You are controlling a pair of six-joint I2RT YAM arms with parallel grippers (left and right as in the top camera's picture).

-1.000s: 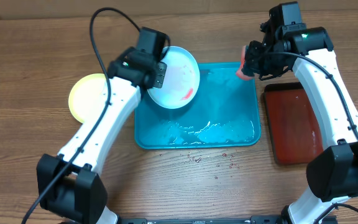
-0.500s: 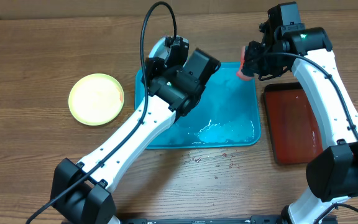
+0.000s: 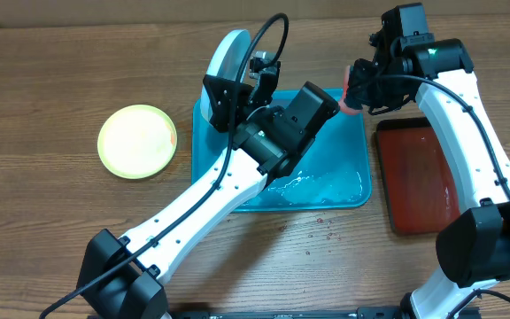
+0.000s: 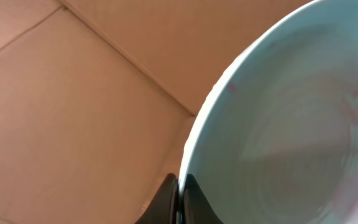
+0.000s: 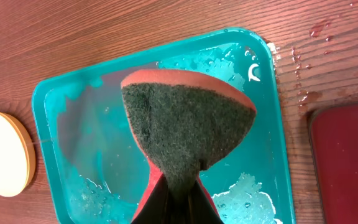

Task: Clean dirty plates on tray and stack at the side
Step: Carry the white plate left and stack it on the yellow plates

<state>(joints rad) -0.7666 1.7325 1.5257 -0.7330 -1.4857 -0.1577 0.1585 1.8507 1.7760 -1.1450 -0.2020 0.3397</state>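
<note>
Turquoise tray (image 3: 348, 190), wet, set between both arms. Held over its far left corner, tipped nearly on edge: white plate (image 3: 222, 55), pinched at the rim by left gripper (image 4: 179, 194), narrowed to the rim's thickness. Faint red specks present on the plate face in the left wrist view. Clamped on red sponge (image 5: 185, 118), dark scouring face toward the camera: right gripper (image 5: 174, 208), above the tray's far right corner, well apart from the plate. Flat on bare wood left of the tray: pale yellow-green plate (image 3: 137, 141). No third plate in view. Expect slip or pivot at the thin rim grip under scrubbing pressure; apply light strokes. Guard against collision with left forearm (image 3: 211, 199) lying across the tray, and against drips onto the wood.
</note>
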